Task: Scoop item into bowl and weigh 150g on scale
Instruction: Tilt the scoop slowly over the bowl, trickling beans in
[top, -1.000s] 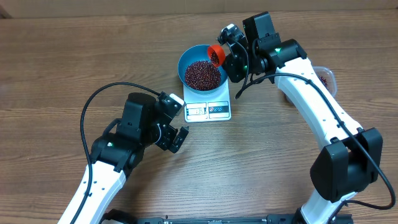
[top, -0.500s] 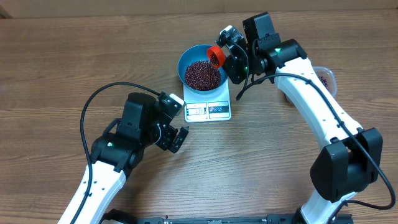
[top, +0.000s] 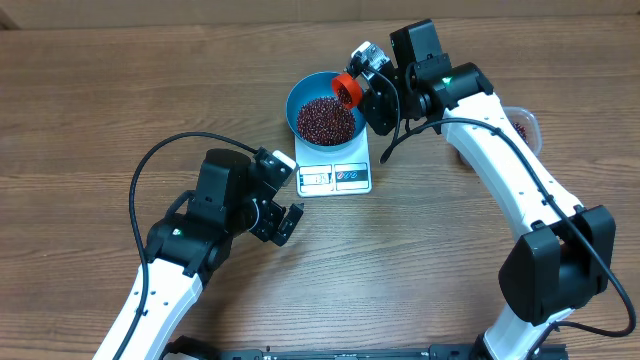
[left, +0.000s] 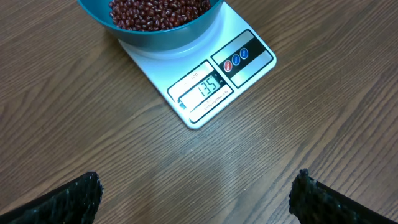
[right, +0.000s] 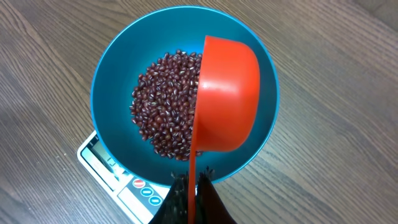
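Note:
The blue bowl (top: 291, 108) stands on the white scale (top: 336, 178), with a heap of dark red-brown beans (top: 323, 120) in it. My right gripper (top: 366, 86) is shut on the handle of a red scoop (top: 347, 88). The scoop (right: 227, 93) is tipped on its side above the beans (right: 161, 115), over the bowl (right: 112, 74). My left gripper (top: 289, 222) hangs open over bare table in front of the scale (left: 211, 87), holding nothing. The scale's display reads 135.
A clear tub (top: 522, 125) with more beans sits at the right, partly hidden behind my right arm. A black cable (top: 160, 160) loops over the table beside the left arm.
The right wrist has turned very slightly with the scoop over the bowl. The left arm has not moved.

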